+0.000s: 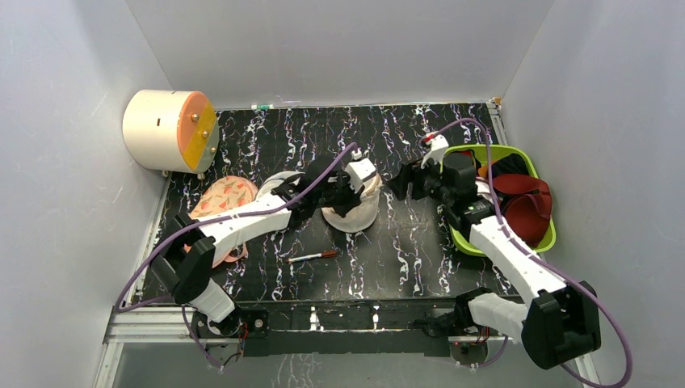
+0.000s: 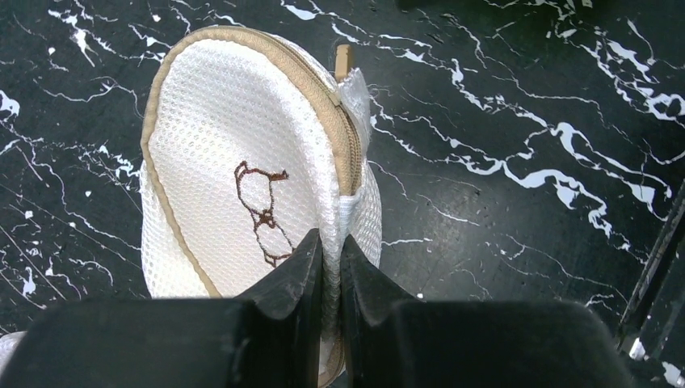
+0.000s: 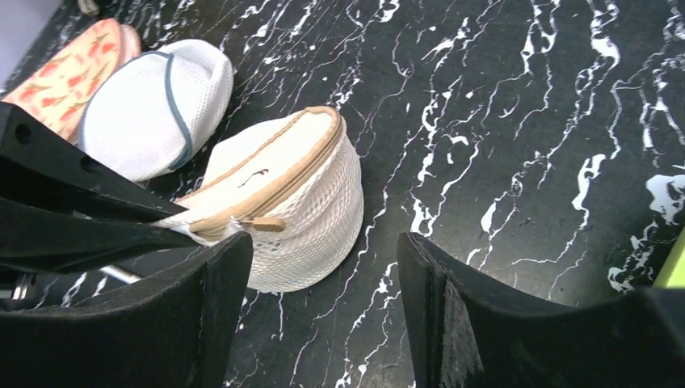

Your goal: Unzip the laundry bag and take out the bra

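From above, the left gripper was pressed together on the rim of the bag. The right gripper hung just to the bag's right, apart from it and facing it. The bag lay between the two, and the right arm was the free one. The left wrist camera showed the left gripper pinching a fold of white mesh beside the tan zip. The bag stood on edge straight ahead of it, and the zip appeared shut, curving away to the zip pull at the far side. The right wrist camera showed the right gripper spread wide and holding nothing. The bag lay ahead of it, toward the side nearer the left arm. The zip pull jutted level from the rim just beyond that side's fingertip, not far from where the left gripper held the mesh. The pull's long axis lay roughly across the jaws' opening, so a small shift toward the left arm looked needed before closing on it. The bra showed in no view and was presumably inside the shut bag.
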`<state>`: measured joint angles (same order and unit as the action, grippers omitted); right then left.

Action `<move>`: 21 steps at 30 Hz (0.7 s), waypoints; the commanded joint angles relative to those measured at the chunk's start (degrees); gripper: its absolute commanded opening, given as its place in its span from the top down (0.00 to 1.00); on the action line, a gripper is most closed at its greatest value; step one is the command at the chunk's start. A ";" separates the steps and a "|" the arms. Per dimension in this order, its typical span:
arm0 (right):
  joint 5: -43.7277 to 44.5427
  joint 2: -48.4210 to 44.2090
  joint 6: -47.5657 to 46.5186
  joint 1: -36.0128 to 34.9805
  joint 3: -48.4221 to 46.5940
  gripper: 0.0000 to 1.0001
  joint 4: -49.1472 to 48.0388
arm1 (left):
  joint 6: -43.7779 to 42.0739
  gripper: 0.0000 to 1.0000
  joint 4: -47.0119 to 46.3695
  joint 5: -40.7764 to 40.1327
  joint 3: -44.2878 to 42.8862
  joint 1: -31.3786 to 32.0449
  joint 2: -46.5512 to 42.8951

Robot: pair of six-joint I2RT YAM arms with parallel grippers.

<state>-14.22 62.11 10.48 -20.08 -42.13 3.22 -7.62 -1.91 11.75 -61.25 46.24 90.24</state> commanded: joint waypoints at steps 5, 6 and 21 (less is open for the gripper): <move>-26.31 -2.15 -2.45 7.57 3.09 0.56 -13.75 | -8.67 1.00 -6.97 6.42 6.26 -0.02 -8.12; -27.15 -1.93 -2.53 7.80 3.94 0.57 -15.32 | -9.17 1.00 -7.60 6.87 6.86 -0.01 -8.77; -37.05 4.26 -0.63 10.00 7.36 0.66 -22.09 | -11.55 1.00 -7.70 9.29 7.85 -0.01 -9.82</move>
<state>-48.90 67.22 8.97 -11.64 -36.47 -12.01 -18.17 -7.68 18.74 -52.38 46.26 82.63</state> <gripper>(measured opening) 0.346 0.085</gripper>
